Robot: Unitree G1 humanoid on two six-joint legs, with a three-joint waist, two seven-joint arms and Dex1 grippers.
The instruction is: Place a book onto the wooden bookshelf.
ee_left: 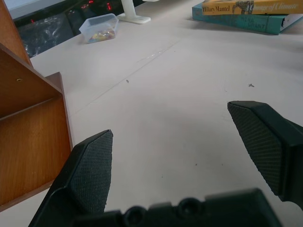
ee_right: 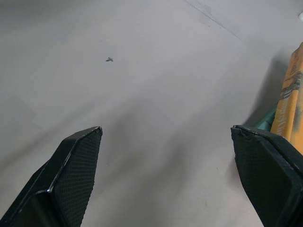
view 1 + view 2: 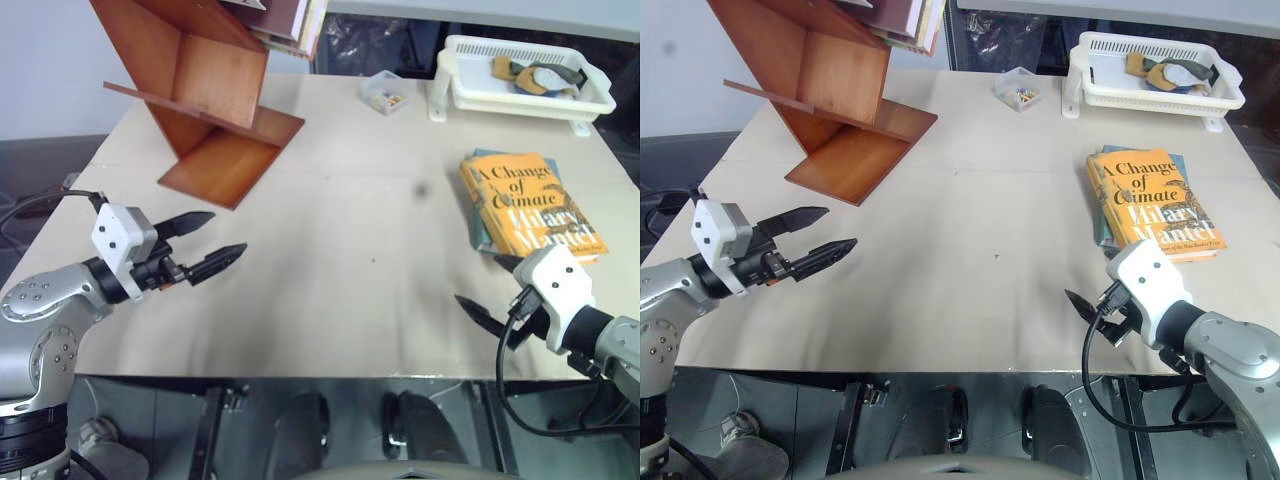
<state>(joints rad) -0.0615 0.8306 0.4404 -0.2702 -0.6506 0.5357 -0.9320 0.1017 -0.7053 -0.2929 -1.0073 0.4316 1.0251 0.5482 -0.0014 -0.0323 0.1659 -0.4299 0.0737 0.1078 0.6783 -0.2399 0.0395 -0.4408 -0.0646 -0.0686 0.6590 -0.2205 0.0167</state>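
Beige table (image 3: 330,250) before us: book (image 3: 533,203) lies flat atop a teal one, near our right gripper (image 3: 492,290); shelf (image 3: 205,95) stands far left. Both grippers, left (image 3: 208,243) too, gape wide and empty. We should slide right fingers around the spine edge.

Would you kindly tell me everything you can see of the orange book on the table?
The book is an orange-yellow hardcover with black and white lettering on the cover and an orange spine. It lies flat, cover up, on a teal book, on the table's right side, in front of the white tray. Neither gripper touches it; the right gripper hovers open just in front of it.
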